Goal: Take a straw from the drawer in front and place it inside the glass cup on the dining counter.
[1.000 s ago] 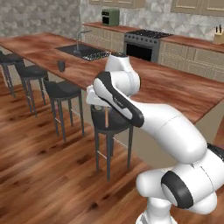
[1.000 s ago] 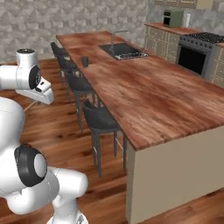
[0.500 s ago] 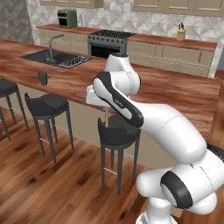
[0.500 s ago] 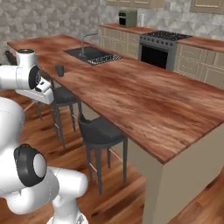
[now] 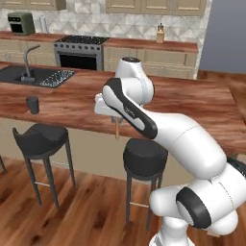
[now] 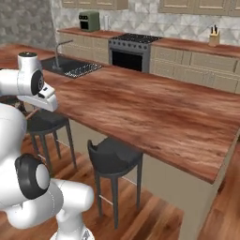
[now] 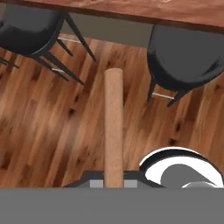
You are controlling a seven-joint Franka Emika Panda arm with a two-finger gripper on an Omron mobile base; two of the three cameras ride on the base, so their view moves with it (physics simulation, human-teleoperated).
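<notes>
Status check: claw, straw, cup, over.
Claw shut on straw, hanging down. Glass cup on dining counter, far left. Stools below, nothing blocking.

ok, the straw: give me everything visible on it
The straw is a thin, straight, brownish-orange stick, matte and paper-like. In the hand view it runs out from the shut tool, its blunt free end over the wood floor between two dark stools. In the left base view it hangs about upright below the hand, in front of the dining counter, touching nothing else.

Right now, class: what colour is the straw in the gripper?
Brownish-orange straw; clearest in the hand view.
</notes>
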